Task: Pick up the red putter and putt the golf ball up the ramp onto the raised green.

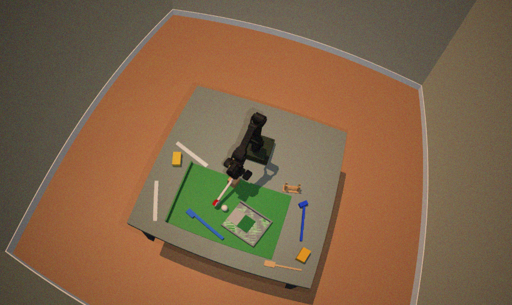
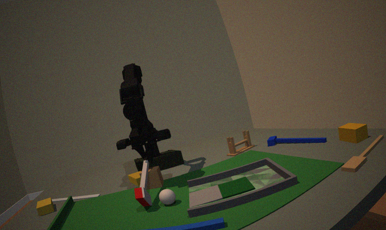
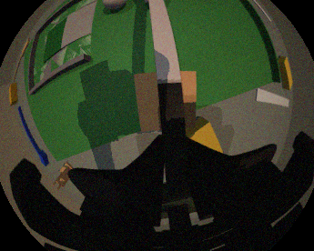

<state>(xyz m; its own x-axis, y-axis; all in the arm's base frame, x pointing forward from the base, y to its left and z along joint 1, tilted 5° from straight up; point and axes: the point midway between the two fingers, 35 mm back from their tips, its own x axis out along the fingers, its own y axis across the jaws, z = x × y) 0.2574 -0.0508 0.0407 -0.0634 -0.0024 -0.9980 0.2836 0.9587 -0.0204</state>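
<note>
No text, label, brand, number or sign could be read on anything on the bench or around it in any of the views.

A bare test room set up as a tabletop mini-golf course: plain grey-beige walls (image 1: 477, 151), an orange floor (image 1: 136, 94) edged by a pale skirting strip (image 1: 288, 37), and one grey table (image 1: 307, 151) carrying a green putting mat (image 1: 197, 196), a framed raised green (image 2: 237, 185) and scattered coloured blocks and putters.

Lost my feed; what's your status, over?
Gripper shut on red putter. Head right behind golf ball, ramp ahead. Tan block close by shaft.
</note>
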